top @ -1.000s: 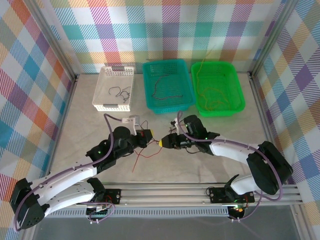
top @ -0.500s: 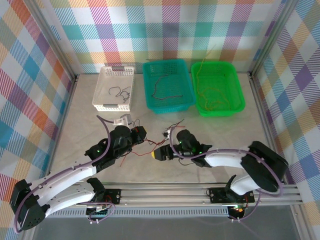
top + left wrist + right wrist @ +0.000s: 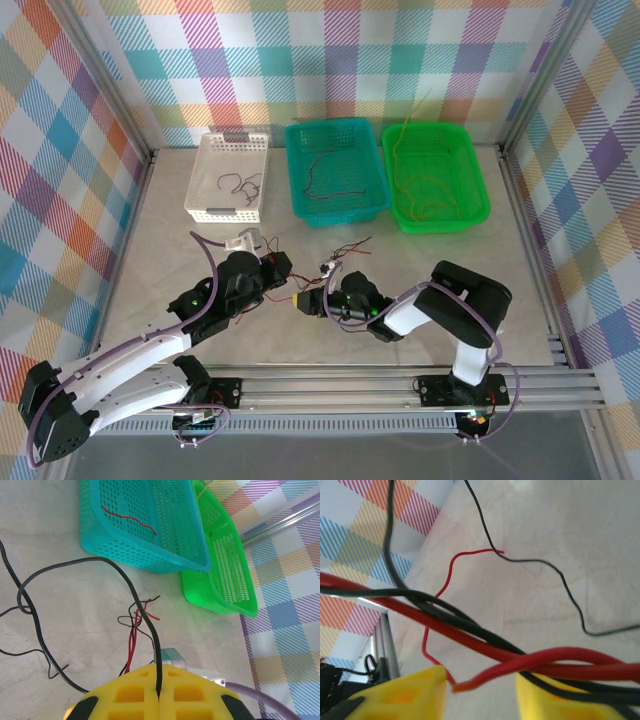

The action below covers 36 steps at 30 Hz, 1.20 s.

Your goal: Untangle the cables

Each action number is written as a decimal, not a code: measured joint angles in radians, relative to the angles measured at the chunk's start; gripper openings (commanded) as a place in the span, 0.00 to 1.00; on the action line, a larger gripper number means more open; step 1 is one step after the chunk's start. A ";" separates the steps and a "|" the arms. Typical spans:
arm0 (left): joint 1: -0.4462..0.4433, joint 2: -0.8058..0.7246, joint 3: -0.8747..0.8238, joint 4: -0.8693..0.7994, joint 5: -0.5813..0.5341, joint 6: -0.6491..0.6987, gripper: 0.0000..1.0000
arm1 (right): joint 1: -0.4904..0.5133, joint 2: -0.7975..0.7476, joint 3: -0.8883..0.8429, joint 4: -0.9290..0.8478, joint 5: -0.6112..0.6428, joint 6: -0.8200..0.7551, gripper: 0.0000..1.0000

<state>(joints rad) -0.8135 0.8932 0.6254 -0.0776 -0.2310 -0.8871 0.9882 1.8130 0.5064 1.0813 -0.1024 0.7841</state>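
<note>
**Operator:** Where does the tangle lie relative to each gripper?

**Technician:** The tangle point(image 3: 286, 291) hangs above the table point(image 3: 450, 260), between the two grippers and touching both. The left gripper point(image 3: 159, 700) is closed on the black cable point(image 3: 75, 564), which leaves the pads straight ahead and then loops off to the left. The right gripper point(image 3: 480, 690) has its fingers apart. The red cable point(image 3: 560, 657) and some black strands cross the gap at a slant, twisted together and unclamped.

**Operator:** Which arm is better placed for the next move?

**Technician:** Probably the right arm, because the twisted crossing sits directly in its gap. Closing on the red cable alone would let the arms pull apart along the line between them.

**Operator:** How much room is there to move?

**Technician:** Bare table lies to either side of the grippers. The teal basket point(image 3: 150, 535) and green basket point(image 3: 225, 575) stand side by side at the far edge. The frame rail point(image 3: 400, 378) runs well behind both wrists, so there is room to pull back.
</note>
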 measured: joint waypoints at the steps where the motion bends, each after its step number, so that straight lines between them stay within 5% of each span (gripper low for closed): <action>1: 0.000 -0.001 0.000 -0.001 -0.003 -0.003 0.00 | 0.003 0.013 -0.005 0.032 0.018 0.006 0.13; 4: 0.000 -0.014 0.000 -0.007 -0.016 -0.005 0.00 | 0.008 0.017 -0.039 0.105 0.070 0.017 0.00; 12: 0.016 -0.098 0.013 -0.104 -0.072 0.011 0.00 | 0.009 -0.210 -0.177 0.000 0.186 0.016 0.00; 19: 0.145 -0.216 0.131 -0.291 -0.116 0.096 0.00 | -0.010 -0.829 -0.202 -0.682 0.362 0.032 0.00; 25: 0.277 -0.208 0.238 -0.419 -0.092 0.167 0.00 | -0.180 -1.341 -0.190 -1.257 0.410 0.066 0.00; 30: 0.372 -0.178 0.318 -0.505 -0.084 0.217 0.00 | -0.327 -1.497 -0.086 -1.654 0.418 0.064 0.00; 36: 0.432 -0.168 0.359 -0.563 -0.058 0.251 0.00 | -0.347 -1.464 0.067 -1.870 0.425 0.038 0.00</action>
<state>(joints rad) -0.3817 0.7250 0.9844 -0.6411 -0.2893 -0.6357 0.6415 0.3485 0.5735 -0.7887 0.3222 0.8219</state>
